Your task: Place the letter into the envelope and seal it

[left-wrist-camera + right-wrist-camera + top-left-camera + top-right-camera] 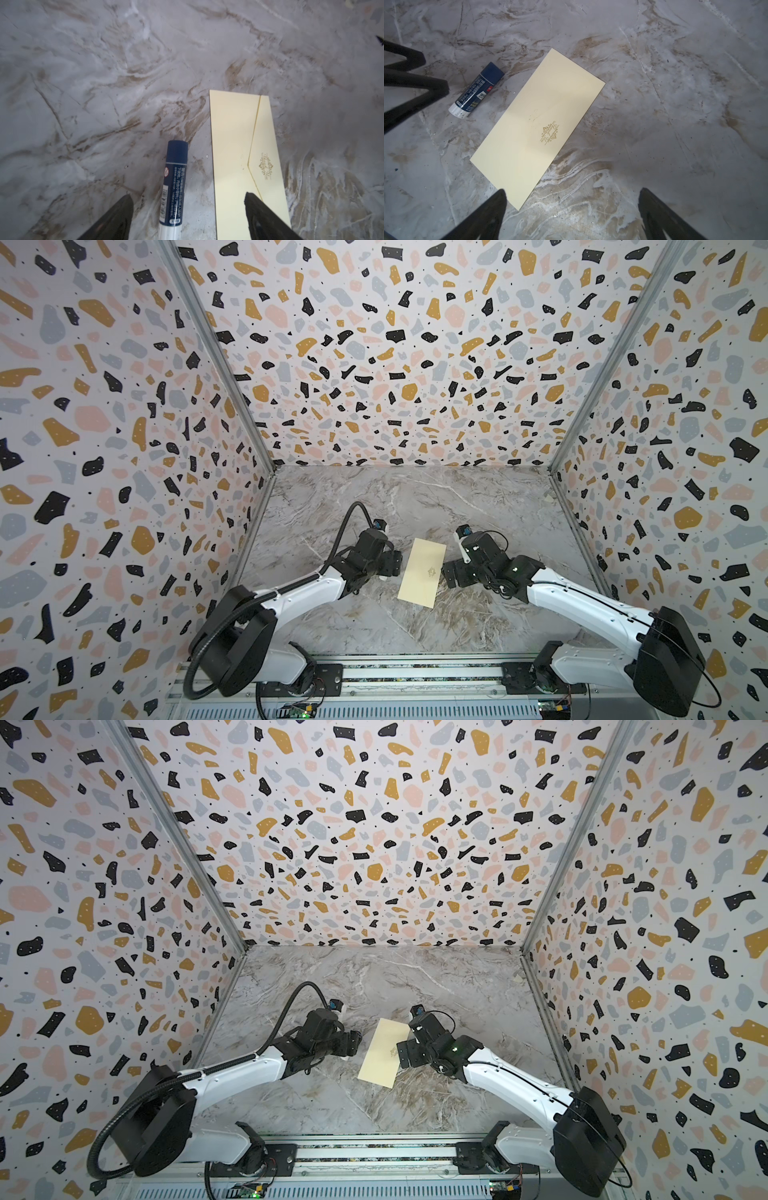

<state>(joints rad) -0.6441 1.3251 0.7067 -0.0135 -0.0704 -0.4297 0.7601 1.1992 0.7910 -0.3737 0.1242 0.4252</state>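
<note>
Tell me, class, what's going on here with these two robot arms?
The envelope lies flat on the marble table between the two arms, its flap folded down. No letter shows; whether it is inside cannot be told. A capped glue stick lies beside the envelope, under the open left gripper, which grips nothing. The right gripper hovers open and empty on the envelope's other side.

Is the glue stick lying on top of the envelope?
No, the glue stick lies on the marble table beside the envelope, with a strip of bare table between them.
</note>
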